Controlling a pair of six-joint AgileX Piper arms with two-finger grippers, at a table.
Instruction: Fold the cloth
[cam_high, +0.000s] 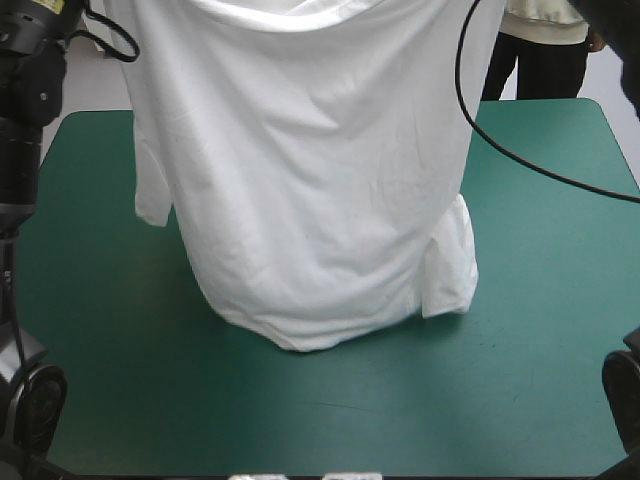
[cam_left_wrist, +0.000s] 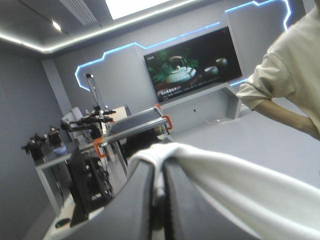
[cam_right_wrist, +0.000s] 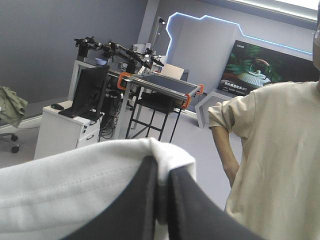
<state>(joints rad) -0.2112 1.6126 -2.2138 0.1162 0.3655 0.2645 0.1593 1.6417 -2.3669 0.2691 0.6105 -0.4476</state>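
Observation:
The white T-shirt (cam_high: 310, 170) hangs lifted and spread wide over the middle of the table, held up by its top corners above the high view's frame. Its lower edge hangs loose above the teal-green cover, and one sleeve (cam_high: 152, 195) dangles on the left side. My left gripper (cam_left_wrist: 159, 176) is raised and looks level into the room, shut on a bunched fold of the T-shirt (cam_left_wrist: 235, 185). My right gripper (cam_right_wrist: 162, 172) is raised likewise, shut on the shirt's other corner (cam_right_wrist: 75, 185). Neither gripper shows in the high view.
The teal-green cover (cam_high: 540, 300) lies bare to the left, right and front of the hanging shirt. My left arm's dark column (cam_high: 20, 130) stands at the table's left edge.

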